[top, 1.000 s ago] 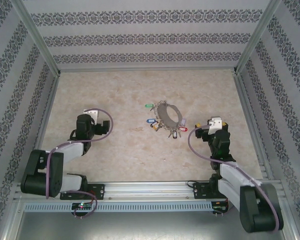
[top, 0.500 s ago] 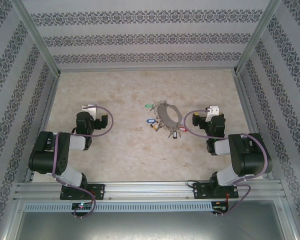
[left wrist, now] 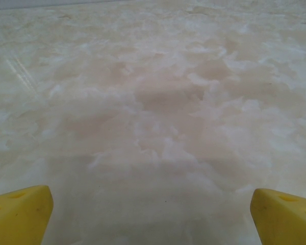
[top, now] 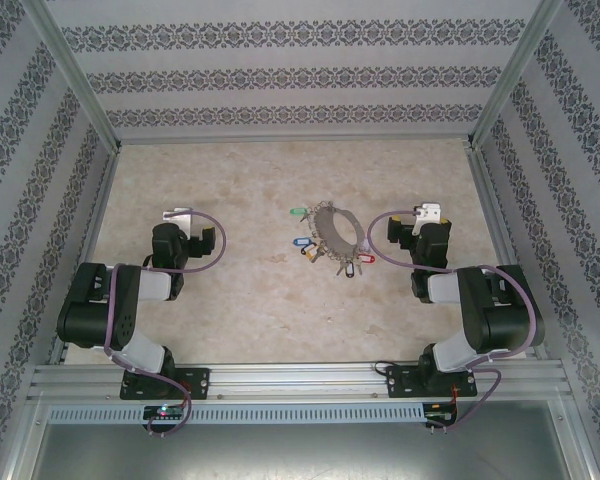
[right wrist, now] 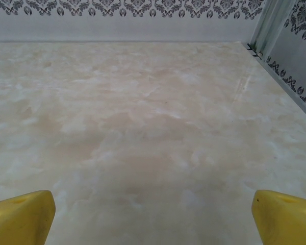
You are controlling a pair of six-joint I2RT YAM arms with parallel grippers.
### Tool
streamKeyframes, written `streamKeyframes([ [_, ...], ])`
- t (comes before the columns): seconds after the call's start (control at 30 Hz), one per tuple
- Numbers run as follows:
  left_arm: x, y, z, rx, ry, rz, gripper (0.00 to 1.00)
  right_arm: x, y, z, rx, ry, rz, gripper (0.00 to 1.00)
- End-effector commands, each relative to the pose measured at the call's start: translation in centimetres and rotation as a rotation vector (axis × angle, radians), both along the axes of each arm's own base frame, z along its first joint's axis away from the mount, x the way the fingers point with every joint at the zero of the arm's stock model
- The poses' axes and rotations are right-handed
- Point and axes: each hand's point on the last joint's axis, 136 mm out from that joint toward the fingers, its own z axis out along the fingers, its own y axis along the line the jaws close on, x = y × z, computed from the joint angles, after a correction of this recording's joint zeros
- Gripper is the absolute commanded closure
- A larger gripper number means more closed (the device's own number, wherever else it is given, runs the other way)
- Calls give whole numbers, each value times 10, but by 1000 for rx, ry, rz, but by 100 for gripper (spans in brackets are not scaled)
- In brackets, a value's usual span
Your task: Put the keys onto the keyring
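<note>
Top external view: the keyring (top: pixel 332 235), strung with colour-tagged keys (top: pixel 302 241), is laid mid-frame on the marbled table (top: pixel 230 300), flanked by the left gripper (top: pixel 187 232) and right gripper (top: pixel 420 230), both held wide and empty, presumably so either can be brought in.

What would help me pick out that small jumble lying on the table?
Start at the pale marbled table and look near its middle. There lies a large thin silver-grey metal keyring. Its fringe of tiny keys with green, blue, yellow and red tags marks it out as the one colourful thing there.
</note>
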Motion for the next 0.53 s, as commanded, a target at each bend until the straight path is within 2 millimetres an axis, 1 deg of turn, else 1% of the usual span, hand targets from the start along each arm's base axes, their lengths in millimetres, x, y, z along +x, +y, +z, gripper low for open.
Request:
streamKeyframes([
  [0.0, 7, 6, 12, -16, -50, 31, 0, 5, 0, 13, 8, -36, -17, 2],
  [0.5, 7, 6, 12, -15, -49, 31, 0, 4, 1, 12, 3, -34, -11, 2],
])
